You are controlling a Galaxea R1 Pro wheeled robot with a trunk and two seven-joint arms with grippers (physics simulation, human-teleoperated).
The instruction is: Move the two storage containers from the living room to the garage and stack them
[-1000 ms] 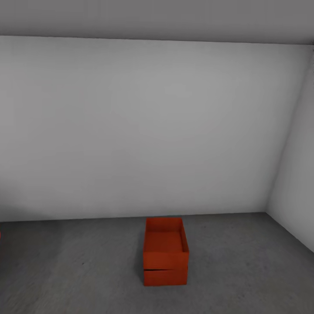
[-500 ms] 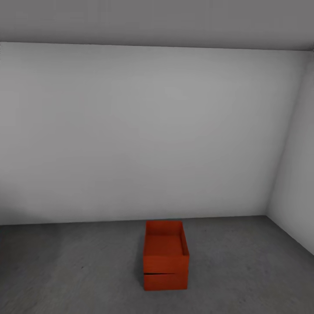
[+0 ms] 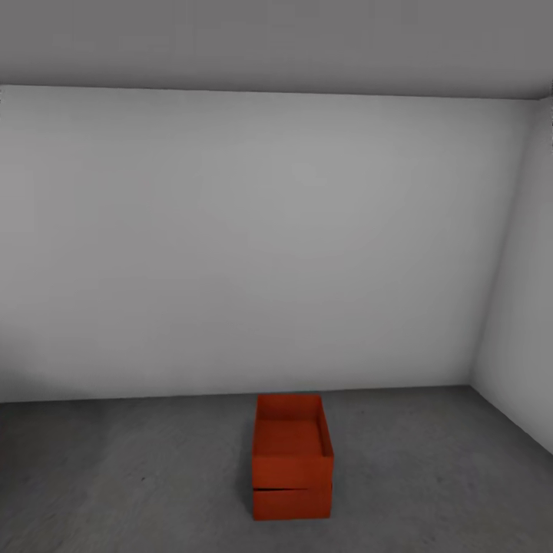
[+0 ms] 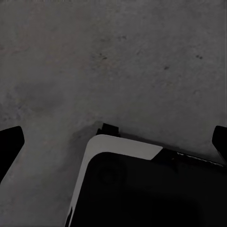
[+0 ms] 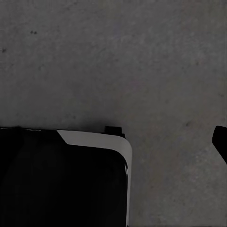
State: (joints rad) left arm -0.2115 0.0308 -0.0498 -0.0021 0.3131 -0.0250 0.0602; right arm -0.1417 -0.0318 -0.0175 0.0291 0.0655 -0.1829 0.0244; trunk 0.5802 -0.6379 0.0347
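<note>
Stack stands ahead of me, both my grippers hang over bare concrete

The two storage containers [image 3: 292, 459] sit one on the other on the garage floor [image 3: 138, 476] near the white back wall [image 3: 253, 246], their long axis pointing away from me — the job looks done to me. My left gripper [image 4: 113, 142] has its fingers wide apart, holding nothing; of my right gripper [image 5: 220, 142] one fingertip shows, so I cannot tell its state. Neither arm seems nearer to the stack.

Two storage containers [image 3: 292, 461] (stacked, apparently) on one floor [image 3: 430, 476].
</note>
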